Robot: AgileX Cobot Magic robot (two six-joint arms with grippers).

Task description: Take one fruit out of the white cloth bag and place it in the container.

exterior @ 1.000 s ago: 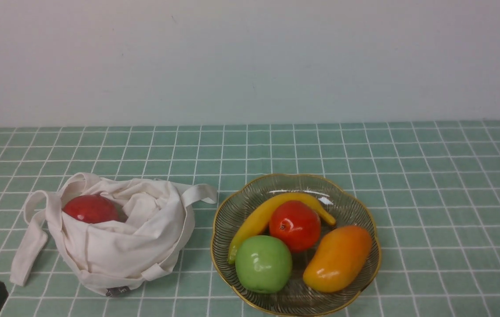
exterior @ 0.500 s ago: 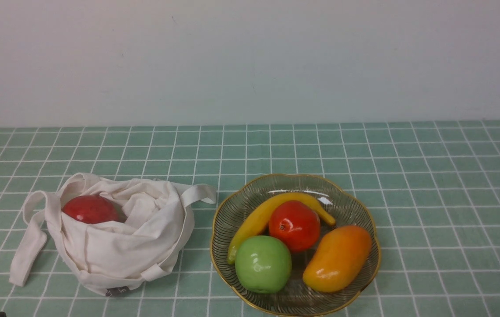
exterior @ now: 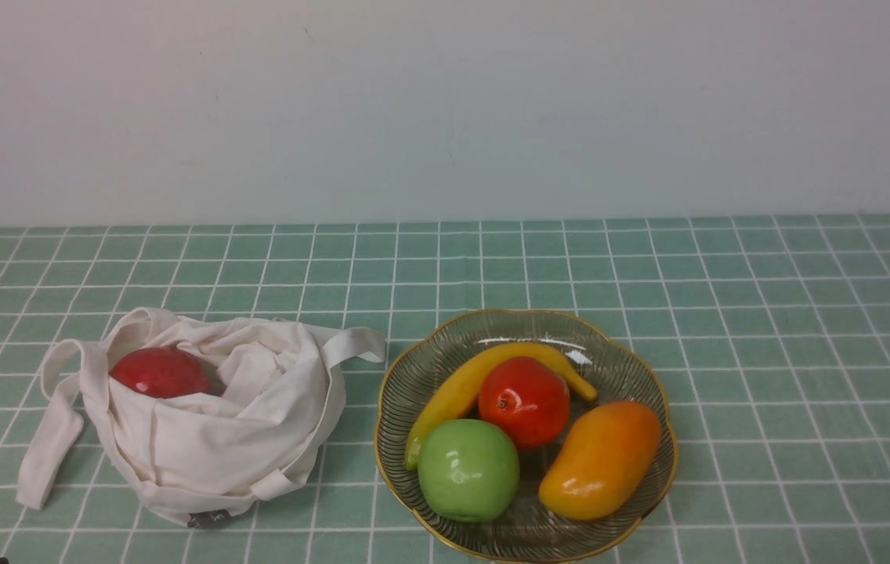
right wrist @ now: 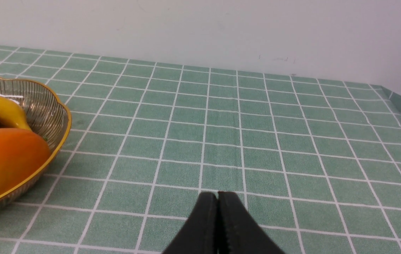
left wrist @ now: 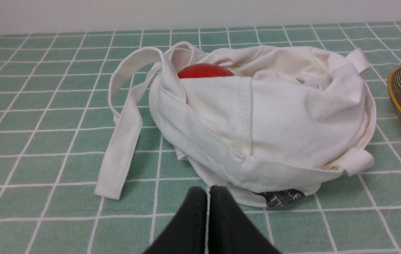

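The mango [exterior: 602, 460] lay in the glass bowl [exterior: 633, 356], at about four o'clock inside the gold rim, tapered end toward the near edge, leaning against the red apple [exterior: 525, 401] and close beside the green apple [exterior: 468, 468]; a banana [exterior: 457, 388] curved along the far side. That placing suggested the delivery was done. The cloth bag [exterior: 218, 439] slumped open at nine o'clock from the bowl, just beside it, its strap [exterior: 49, 442] trailing on the desk [exterior: 790, 329], and a dark red fruit [exterior: 161, 372] sat in its mouth.

The left pincer [left wrist: 208, 192] was pressed together and empty, low before the bag's label. The right pincer [right wrist: 217, 197] was likewise closed on nothing, over bare cloth at three o'clock from the bowl. Nothing crowded either arm; only the strap lay loose near the left one.
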